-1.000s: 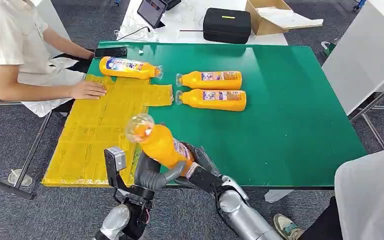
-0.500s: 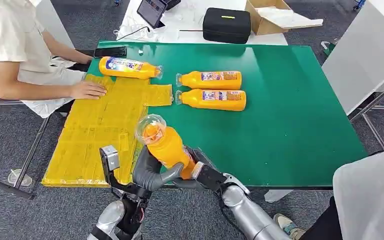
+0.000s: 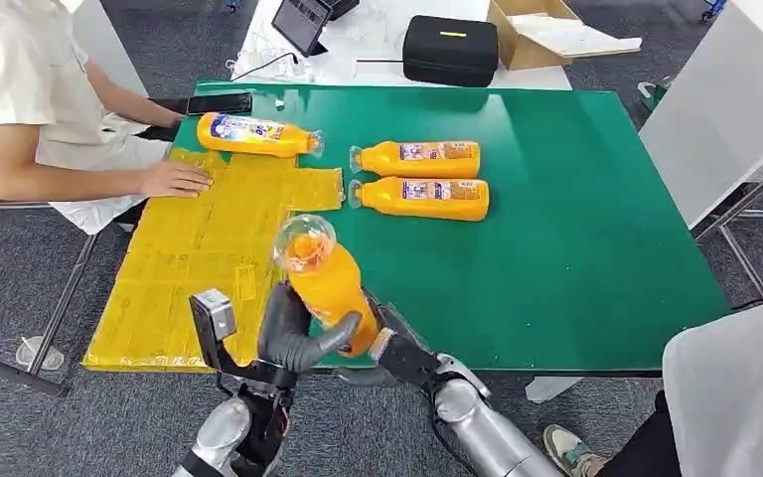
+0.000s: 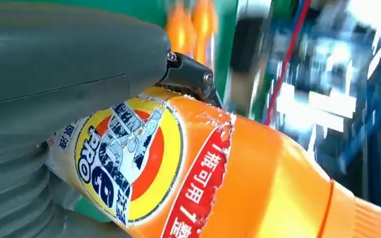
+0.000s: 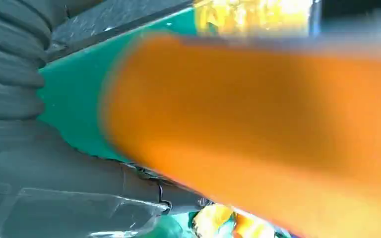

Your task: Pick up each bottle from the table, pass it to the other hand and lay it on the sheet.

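1. We count four bottles. One lies at the far end of the yellow sheet, so we judge it already placed.
2. Two more lie side by side on the green table, near the sheet but off it; they remain to be picked up.
3. The fourth bottle is in hand-over, held above the table's near edge, just beside the sheet's near corner, tilted with its clear cap end raised and pointing away from us.
4. Our left hand wraps the bottle's lower body, thumb across the front; in the left wrist view the thumb presses right on the label.
5. Our right hand sits against the bottle's base from the other side. Its fingers are mostly hidden behind the bottle, and the right wrist view is blurred, but the hand is opening to let go.
6. Both forearms meet low at the table's near edge, wrists close together.
7. A seated person rests a hand on the sheet's far part.
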Available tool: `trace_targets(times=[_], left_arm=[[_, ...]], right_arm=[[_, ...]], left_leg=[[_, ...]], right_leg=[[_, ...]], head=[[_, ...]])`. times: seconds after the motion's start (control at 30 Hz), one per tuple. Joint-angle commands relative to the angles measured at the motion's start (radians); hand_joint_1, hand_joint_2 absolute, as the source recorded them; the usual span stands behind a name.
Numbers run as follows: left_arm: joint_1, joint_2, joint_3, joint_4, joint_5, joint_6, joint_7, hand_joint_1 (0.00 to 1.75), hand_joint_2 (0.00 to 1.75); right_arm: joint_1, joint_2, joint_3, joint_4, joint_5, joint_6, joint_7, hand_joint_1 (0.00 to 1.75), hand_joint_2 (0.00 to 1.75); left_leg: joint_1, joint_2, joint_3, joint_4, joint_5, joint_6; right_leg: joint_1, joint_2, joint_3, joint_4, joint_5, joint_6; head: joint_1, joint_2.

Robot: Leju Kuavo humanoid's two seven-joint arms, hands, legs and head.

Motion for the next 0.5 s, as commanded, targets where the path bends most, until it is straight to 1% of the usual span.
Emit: trace_targets(times=[0.03, 0.07, 0.1, 0.13, 0.23, 0.27, 0.3, 0.33, 0.4, 0.47, 0.5], left_arm=[[0.064, 0.028, 0.161, -0.135, -0.104, 0.259, 0.009, 1.75, 1.75], [0.085, 0.016, 0.195, -0.170, -0.099, 0.291, -0.013, 1.75, 1.75], [0.088, 0.019, 0.197, -0.181, -0.100, 0.291, -0.012, 1.75, 1.75], [0.104, 0.008, 0.221, -0.218, -0.113, 0.342, -0.037, 1.75, 1.75], [0.108, 0.011, 0.222, -0.239, -0.113, 0.345, -0.033, 1.75, 1.75], [0.109, 0.006, 0.223, -0.246, -0.108, 0.351, -0.034, 1.75, 1.75], [0.114, 0.000, 0.235, -0.265, -0.091, 0.357, -0.046, 1.75, 1.75], [0.119, -0.001, 0.241, -0.284, -0.079, 0.362, -0.052, 1.75, 1.75], [0.120, 0.004, 0.246, -0.304, -0.077, 0.367, -0.054, 1.75, 1.75], [0.122, 0.005, 0.247, -0.312, -0.076, 0.369, -0.053, 1.75, 1.75], [0.122, 0.005, 0.247, -0.312, -0.076, 0.369, -0.053, 1.75, 1.75]], right_arm=[[0.147, -0.015, -0.136, -0.133, 0.162, -0.410, -0.002, 0.00, 1.75], [0.166, -0.017, -0.166, -0.152, 0.190, -0.480, -0.014, 0.00, 1.75], [0.170, -0.022, -0.172, -0.156, 0.190, -0.477, -0.014, 0.00, 1.75], [0.187, -0.020, -0.207, -0.181, 0.222, -0.550, -0.027, 0.00, 1.75], [0.193, -0.025, -0.213, -0.193, 0.221, -0.543, -0.025, 0.00, 1.75], [0.197, -0.020, -0.226, -0.201, 0.235, -0.570, -0.030, 0.00, 1.75], [0.203, -0.019, -0.242, -0.203, 0.253, -0.605, -0.028, 0.00, 1.75], [0.208, -0.019, -0.253, -0.207, 0.258, -0.618, -0.029, 0.00, 1.75], [0.216, -0.021, -0.268, -0.212, 0.260, -0.630, -0.031, 0.00, 1.75], [0.219, -0.023, -0.271, -0.214, 0.260, -0.629, -0.033, 0.00, 1.75], [0.219, -0.023, -0.271, -0.214, 0.260, -0.629, -0.033, 0.00, 1.75]], left_leg=[[-0.001, 0.000, 0.006, -0.001, -0.002, 0.001], [-0.001, 0.000, 0.004, -0.001, -0.001, 0.001], [-0.001, 0.000, 0.006, -0.001, -0.003, 0.001], [0.000, 0.000, 0.003, 0.000, -0.002, 0.001], [0.000, 0.001, 0.002, 0.000, -0.002, 0.000], [-0.001, 0.000, 0.005, 0.000, -0.004, 0.001], [-0.001, 0.000, 0.004, 0.000, -0.003, 0.000], [-0.001, 0.000, 0.005, 0.000, -0.004, 0.001], [-0.001, 0.000, 0.002, 0.000, -0.002, 0.000], [-0.001, 0.001, 0.008, 0.000, -0.005, 0.001], [-0.001, 0.000, 0.002, 0.000, -0.002, 0.000]], right_leg=[[0.000, -0.002, 0.006, 0.000, -0.003, -0.002], [0.000, -0.001, 0.003, 0.000, -0.002, -0.001], [0.000, -0.002, 0.006, 0.000, -0.003, -0.002], [0.000, -0.001, 0.003, 0.000, -0.002, -0.001], [0.000, 0.000, 0.001, 0.000, -0.002, -0.002], [0.000, -0.001, 0.005, 0.001, -0.004, -0.002], [0.000, -0.001, 0.003, 0.000, -0.003, -0.002], [-0.001, -0.002, 0.005, 0.001, -0.004, -0.003], [0.000, -0.001, 0.002, 0.000, -0.002, -0.002], [0.000, -0.001, 0.007, 0.001, -0.005, -0.003], [0.000, -0.001, 0.002, 0.000, -0.002, -0.002]], head=[[0.000, 0.000], [0.000, 0.000], [0.000, 0.000], [0.000, 0.000], [0.000, 0.000], [0.000, 0.000], [0.000, 0.000], [0.000, 0.000], [0.000, 0.000], [0.000, 0.000], [0.000, 0.000]])
